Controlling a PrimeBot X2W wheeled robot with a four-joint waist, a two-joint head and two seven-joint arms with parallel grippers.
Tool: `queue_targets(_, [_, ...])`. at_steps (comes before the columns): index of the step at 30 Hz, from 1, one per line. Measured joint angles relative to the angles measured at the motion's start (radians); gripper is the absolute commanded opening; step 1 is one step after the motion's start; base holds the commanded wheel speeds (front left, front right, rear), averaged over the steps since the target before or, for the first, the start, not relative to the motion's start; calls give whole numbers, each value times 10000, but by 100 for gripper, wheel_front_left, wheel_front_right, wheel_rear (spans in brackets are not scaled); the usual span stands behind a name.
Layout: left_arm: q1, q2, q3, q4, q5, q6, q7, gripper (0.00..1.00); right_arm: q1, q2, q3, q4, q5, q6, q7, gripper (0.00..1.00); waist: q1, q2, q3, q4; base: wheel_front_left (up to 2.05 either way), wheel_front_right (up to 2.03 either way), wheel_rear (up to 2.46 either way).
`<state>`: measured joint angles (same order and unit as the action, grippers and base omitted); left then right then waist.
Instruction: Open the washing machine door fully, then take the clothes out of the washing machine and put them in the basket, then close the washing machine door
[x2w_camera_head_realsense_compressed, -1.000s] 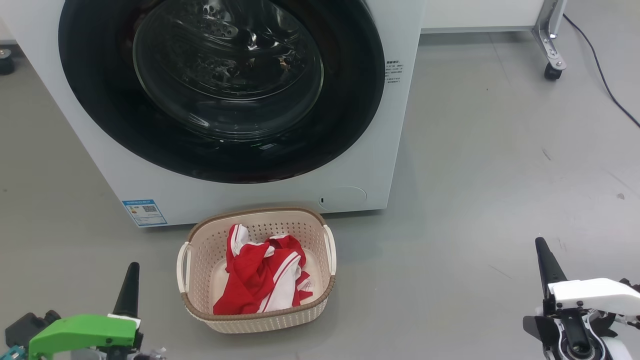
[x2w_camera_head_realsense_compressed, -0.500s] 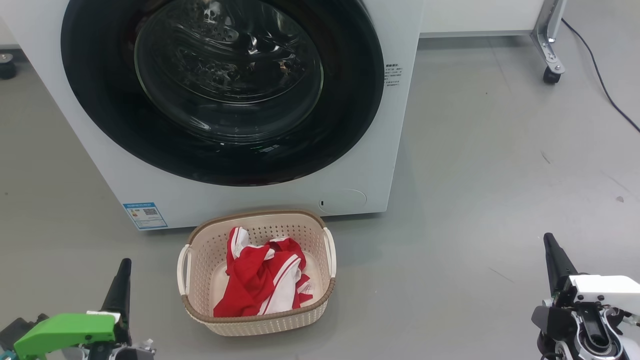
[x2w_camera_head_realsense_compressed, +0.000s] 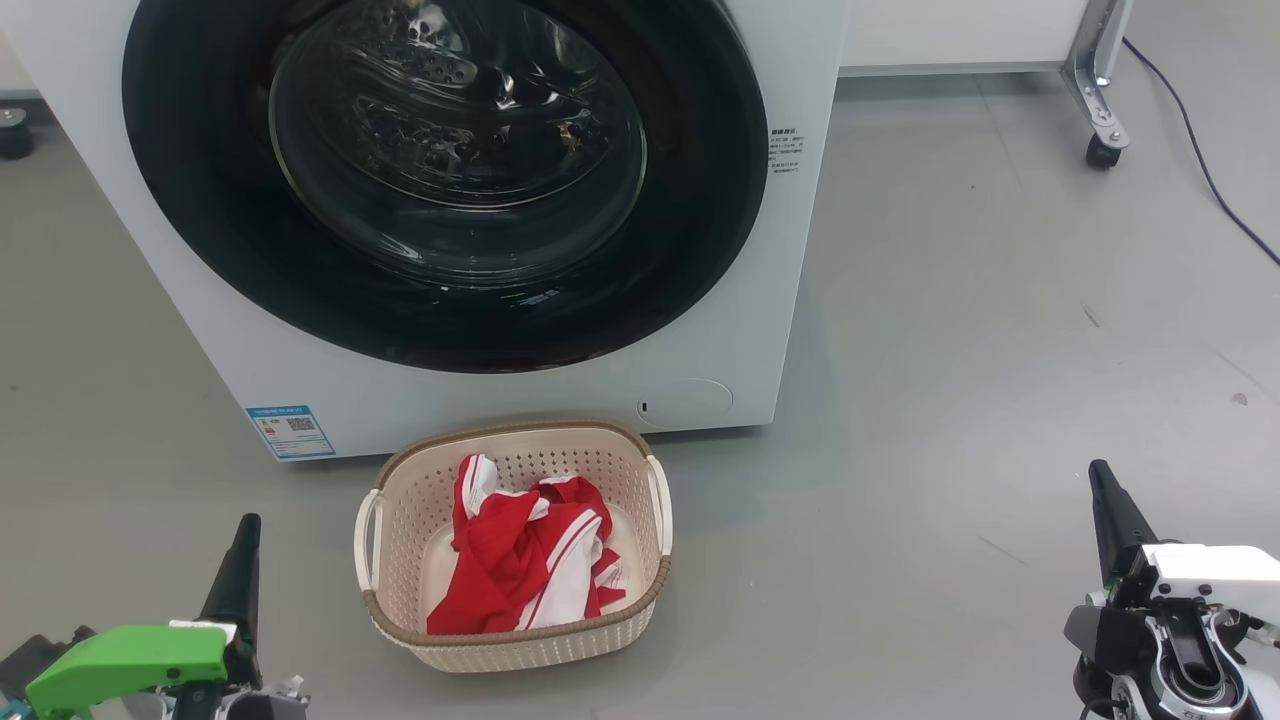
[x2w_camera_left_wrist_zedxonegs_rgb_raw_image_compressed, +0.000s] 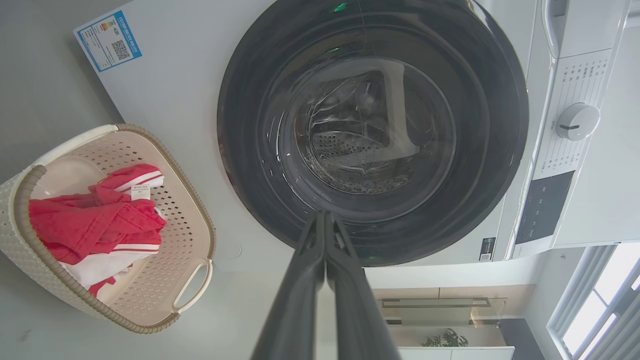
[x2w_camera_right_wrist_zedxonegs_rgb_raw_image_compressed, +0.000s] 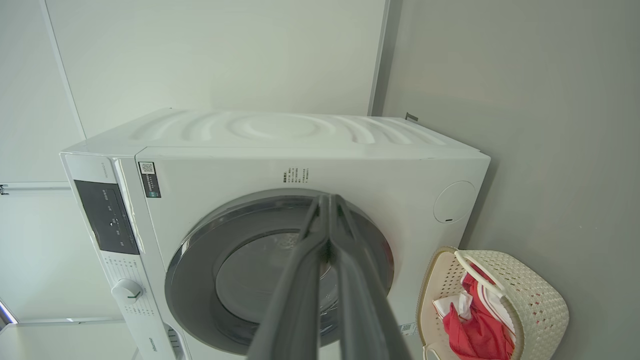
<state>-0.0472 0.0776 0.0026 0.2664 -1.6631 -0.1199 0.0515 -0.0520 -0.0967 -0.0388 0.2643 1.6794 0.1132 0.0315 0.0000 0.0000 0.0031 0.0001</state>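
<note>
Clothes (x2w_camera_head_realsense_compressed: 510, 570) red, white-striped, crumpled in basket (x2w_camera_head_realsense_compressed: 530, 645).

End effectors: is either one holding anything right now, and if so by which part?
Nothing is held. The left end effector and right end effector are both shut, nothing between them; the clothes lie in the basket.

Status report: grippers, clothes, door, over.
Left gripper shut, empty; right gripper shut, empty. Clothes in basket, washing machine door closed. Basket on floor before door.
</note>
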Motion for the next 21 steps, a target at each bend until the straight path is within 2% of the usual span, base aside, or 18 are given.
queue_targets(21, [-38, 0, 19, 67, 0, -2, 2, 0, -12, 0, -29, 54, 0, 2, 23, 0, 0, 0, -3, 0, 0, 0, 0])
